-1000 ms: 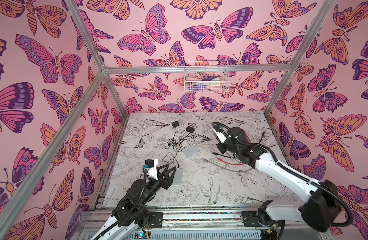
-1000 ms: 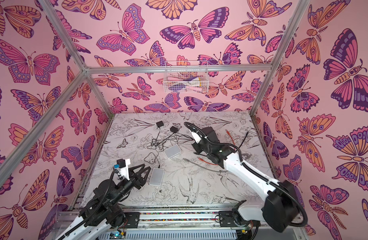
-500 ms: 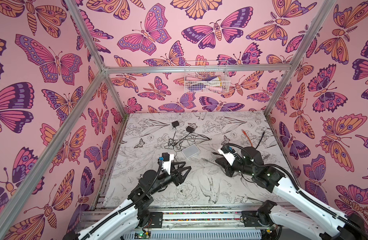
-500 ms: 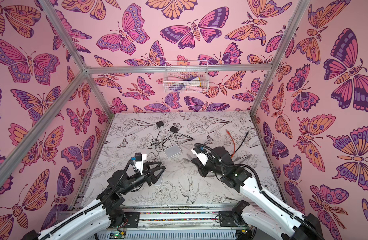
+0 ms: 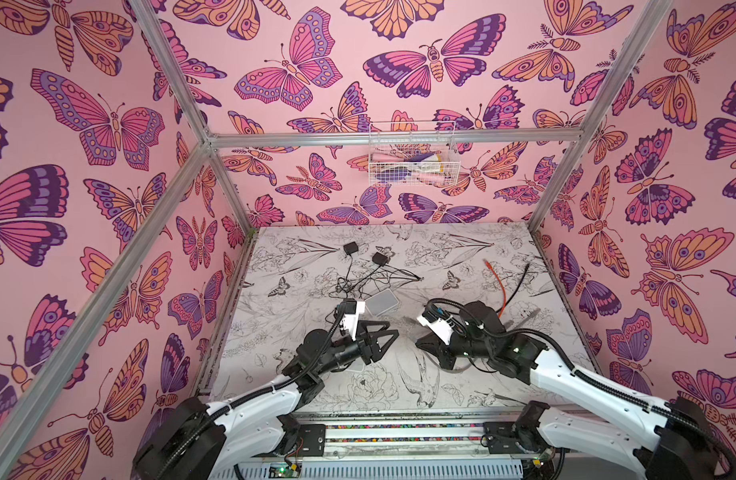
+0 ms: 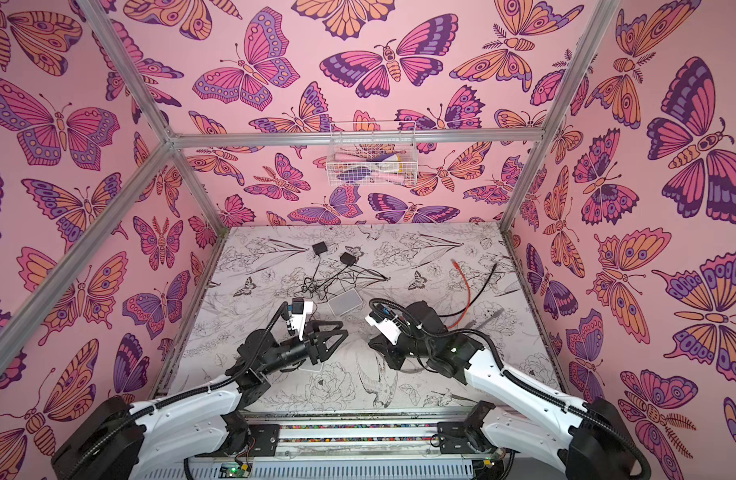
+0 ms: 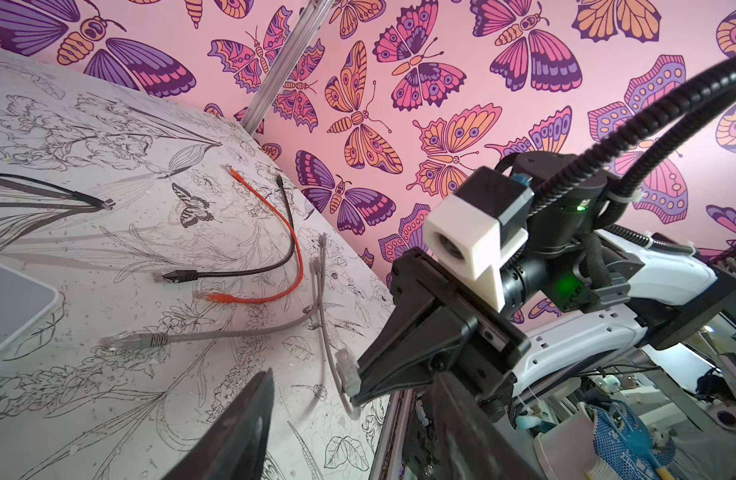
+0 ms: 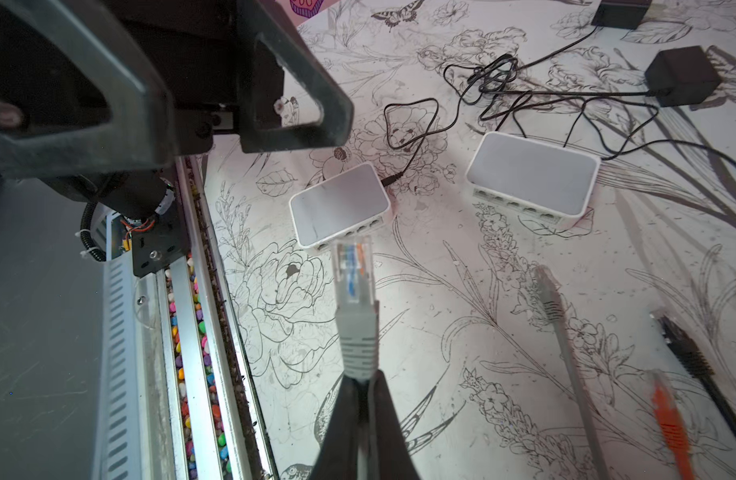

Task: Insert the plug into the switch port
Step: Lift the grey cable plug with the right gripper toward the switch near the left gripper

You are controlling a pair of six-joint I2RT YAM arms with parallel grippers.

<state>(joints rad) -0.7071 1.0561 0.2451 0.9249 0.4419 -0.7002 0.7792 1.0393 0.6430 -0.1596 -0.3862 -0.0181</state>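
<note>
1. Plug [image 8: 353, 286] — grey, clamped in right gripper [image 8: 360, 388], airborne in front of the left gripper's open jaws.
2. Left gripper [image 5: 388, 345] — jaws parted, empty, above the near switch.
3. Step, likely: handover; next — close left gripper on plug, open right.

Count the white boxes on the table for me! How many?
2. One white box sits near the left claw; the other white box sits farther back, by the tangled black wires. More could hide under the arms.

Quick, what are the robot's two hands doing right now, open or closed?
Left gripper: fingers open, holding nothing.
Right gripper: fingers closed on the grey plug.
</note>
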